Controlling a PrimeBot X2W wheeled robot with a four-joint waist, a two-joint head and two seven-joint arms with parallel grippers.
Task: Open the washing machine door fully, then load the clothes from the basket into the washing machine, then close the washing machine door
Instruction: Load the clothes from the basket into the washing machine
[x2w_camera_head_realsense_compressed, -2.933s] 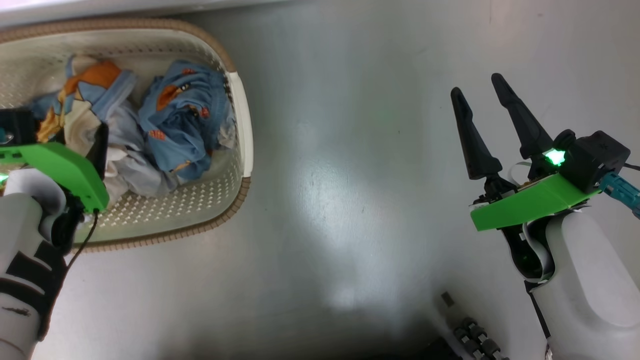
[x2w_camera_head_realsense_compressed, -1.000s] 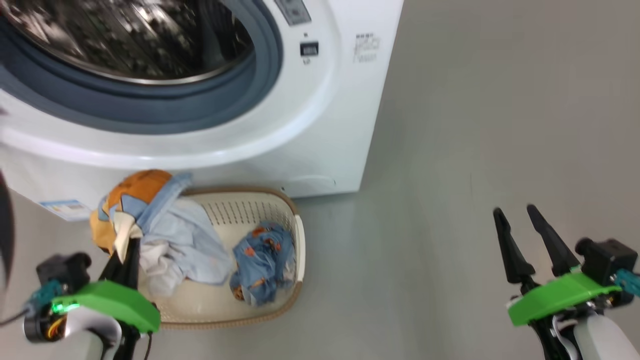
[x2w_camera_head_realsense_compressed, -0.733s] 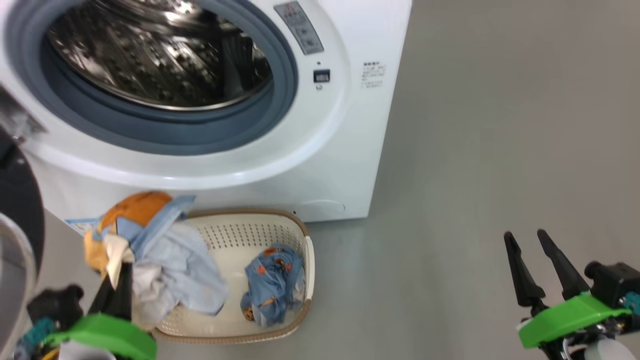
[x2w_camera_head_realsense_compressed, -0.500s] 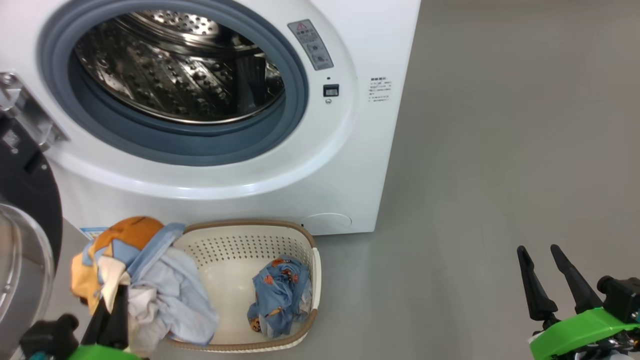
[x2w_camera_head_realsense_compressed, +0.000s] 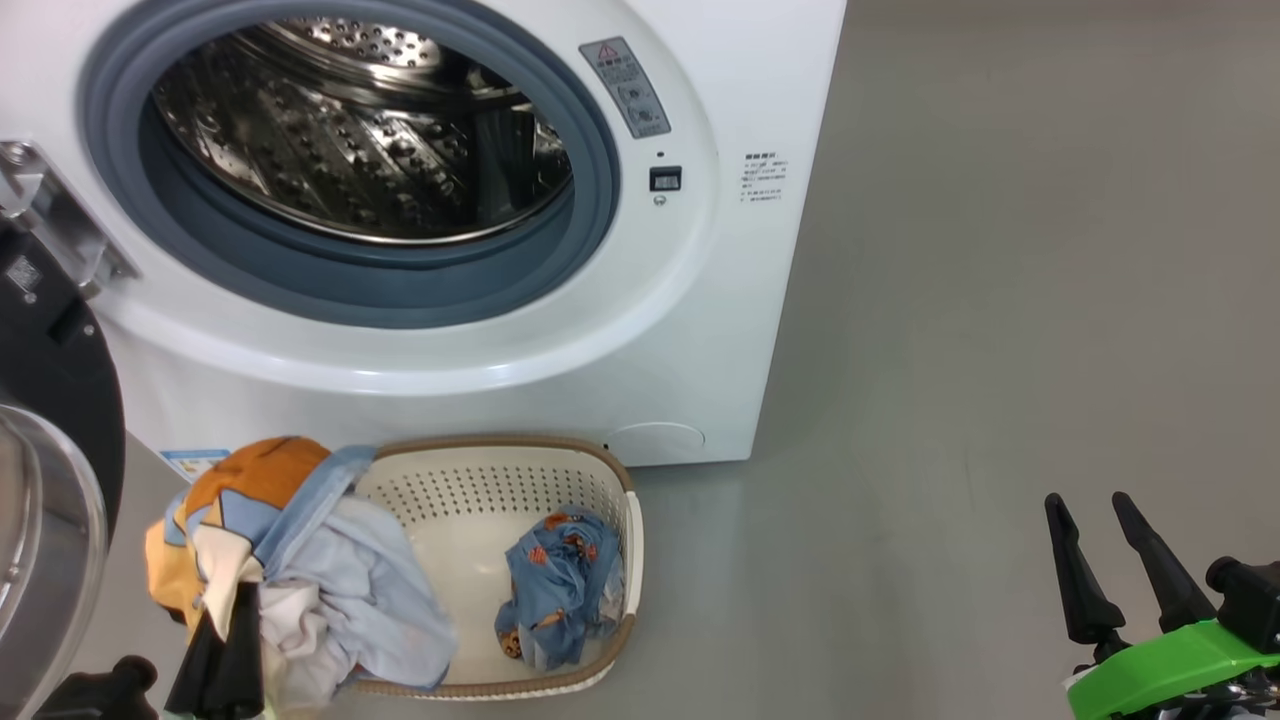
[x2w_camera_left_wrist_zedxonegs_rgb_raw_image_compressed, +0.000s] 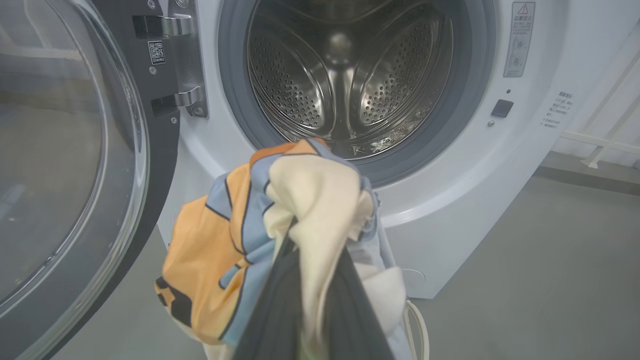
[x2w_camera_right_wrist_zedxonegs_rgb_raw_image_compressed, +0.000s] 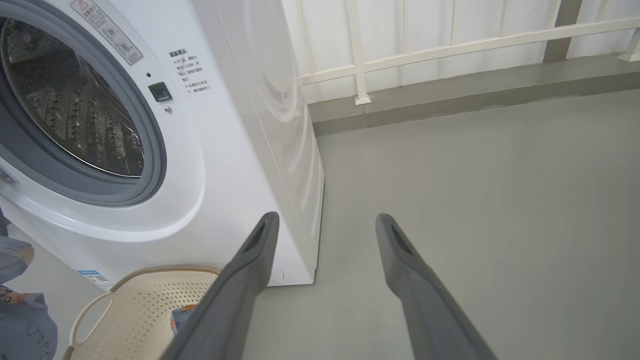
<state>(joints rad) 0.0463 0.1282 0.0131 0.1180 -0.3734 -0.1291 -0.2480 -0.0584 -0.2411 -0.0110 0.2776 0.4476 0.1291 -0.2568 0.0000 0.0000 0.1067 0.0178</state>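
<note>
**Left pincer is carrying laundry toward the open drum**

Our left pincer is clamping its two long dark fingers together on a soft bundle of light-blue, orange and cream-white clothes. We are holding the bundle in the air over the left end of the small cream-white perforated plastic basket with the brown woven-look rim. We cannot tell whether its lower folds are touching that rim. Our right pincer is hanging well off to the right over the plain grey floor, fingers apart and holding nothing. A crumpled blue garment with orange prints is lying inside the basket by its right wall.

Just beyond the basket, the big white boxy front-loading washing machine is standing with its large round glossy-black-rimmed glass door swung out to the left. Its perforated steel drum is looking empty.

We are judging the risks this way. The pincer is pinching only a small fold, so loosely tangled pieces could be slipping free on the way. Trailing cloth could be snagging the basket rim, or catching on the grey-blue rubber gasket ring and sliding to the floor if we are letting go too early.

The left wrist view is looking straight into the drum and showing the door's metal hinge. The head view is adding the garment in the basket. The right wrist view is showing the machine's side and a white railing behind it.
</note>
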